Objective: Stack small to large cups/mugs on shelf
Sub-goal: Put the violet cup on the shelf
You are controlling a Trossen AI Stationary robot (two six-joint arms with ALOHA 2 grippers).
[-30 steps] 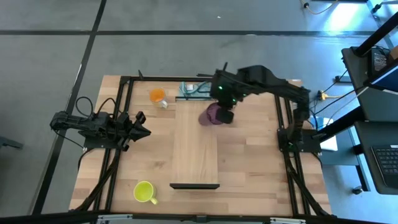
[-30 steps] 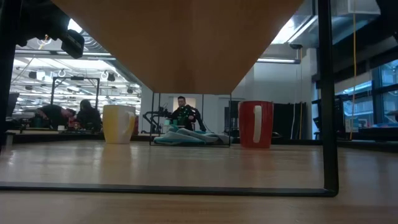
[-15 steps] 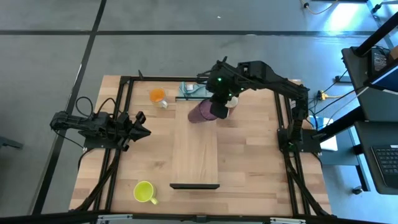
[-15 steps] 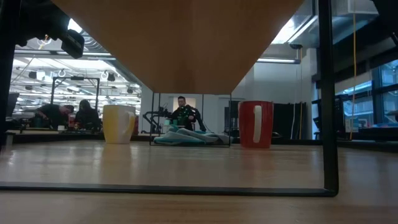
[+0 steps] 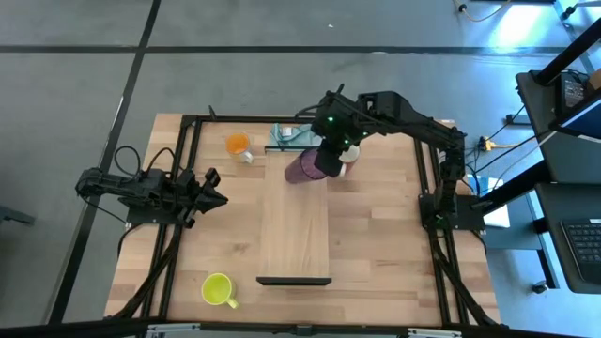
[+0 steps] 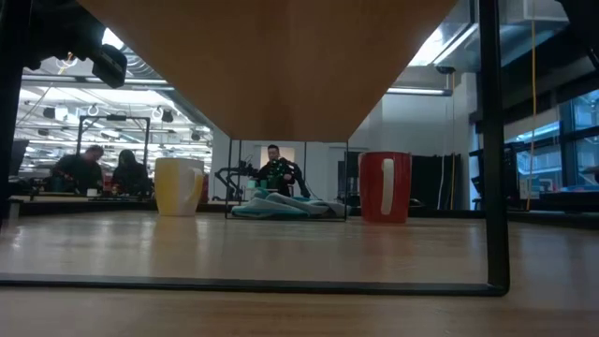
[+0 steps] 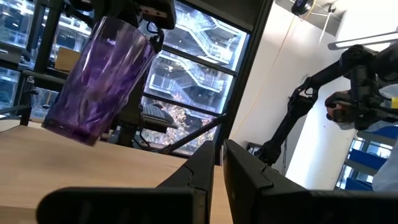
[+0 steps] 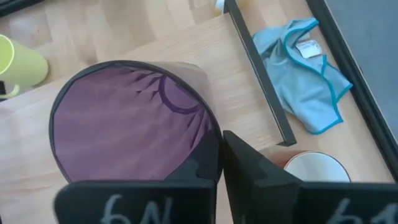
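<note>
Over the shelf [image 5: 293, 225], right pincer [image 5: 329, 160] pinches the purple tumbler [image 5: 304, 170], tilted, base leftward.

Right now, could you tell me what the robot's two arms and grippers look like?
Both arms are dark, nearly black, jointed links mounted on a black frame. The left gripper ends in two dark angular fingers, with black cables looping behind it. The right gripper carries small green lights nearby and white handwritten markings on its finger.
</note>
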